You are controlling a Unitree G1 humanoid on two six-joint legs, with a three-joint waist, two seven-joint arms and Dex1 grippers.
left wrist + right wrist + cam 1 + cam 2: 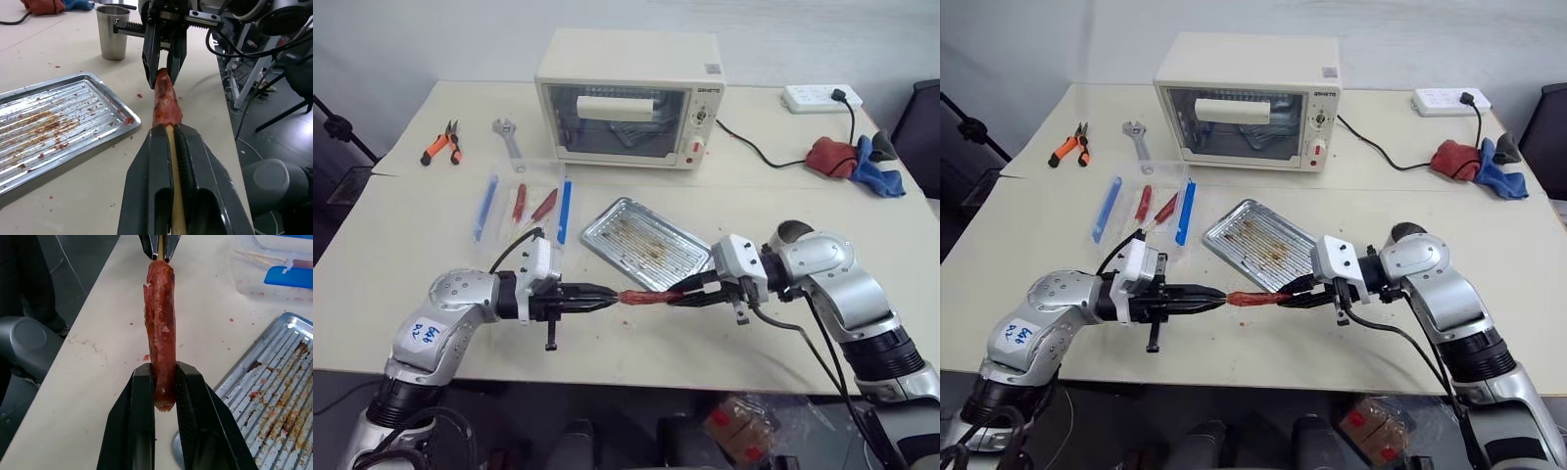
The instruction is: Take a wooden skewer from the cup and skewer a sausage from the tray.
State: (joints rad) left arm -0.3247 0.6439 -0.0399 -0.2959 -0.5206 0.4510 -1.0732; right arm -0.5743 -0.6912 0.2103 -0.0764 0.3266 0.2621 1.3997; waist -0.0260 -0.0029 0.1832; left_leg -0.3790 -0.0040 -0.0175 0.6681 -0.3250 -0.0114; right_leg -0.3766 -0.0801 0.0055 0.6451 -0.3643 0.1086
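Note:
A red-brown sausage [646,297] hangs level above the table, just in front of the tray [607,221], between my two grippers. My left gripper [612,294] is shut on the wooden skewer [172,161], whose tip goes into one end of the sausage [166,100]. My right gripper [677,294] is shut on the sausage's other end [160,318]. The steel cup [112,32] stands on the table behind the right gripper [164,73]. The ribbed tray [49,127] carries brown grease stains and no sausage.
A cream toaster oven [631,98] stands at the back. A clear plastic box [524,201] with blue clips and red pieces lies left of the tray. Orange pliers [443,143], a wrench [509,137], a power strip [818,96] and cloths [852,162] lie farther back.

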